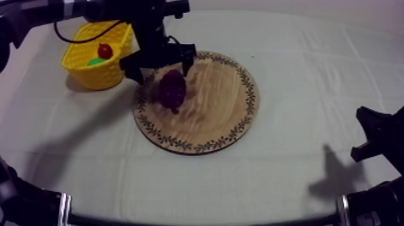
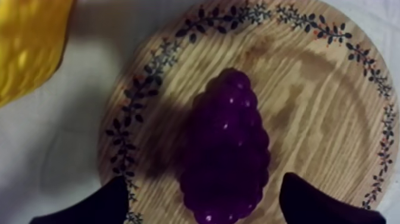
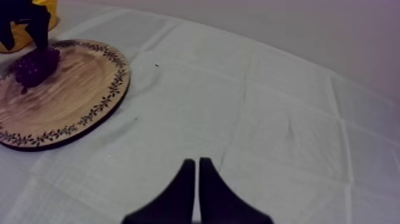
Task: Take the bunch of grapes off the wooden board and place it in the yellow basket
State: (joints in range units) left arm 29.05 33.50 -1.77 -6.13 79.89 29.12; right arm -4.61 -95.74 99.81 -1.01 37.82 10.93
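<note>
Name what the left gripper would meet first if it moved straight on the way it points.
Probably the bunch of grapes: the left gripper points down at it, open fingers either side, over the wooden board. How much gap remains is unclear.

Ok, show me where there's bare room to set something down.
Free: the cloth between the wooden board and the right hand, and the board's half away from the yellow basket. Crowded: the board's basket-side edge, where the open left hand straddles the grapes.
</note>
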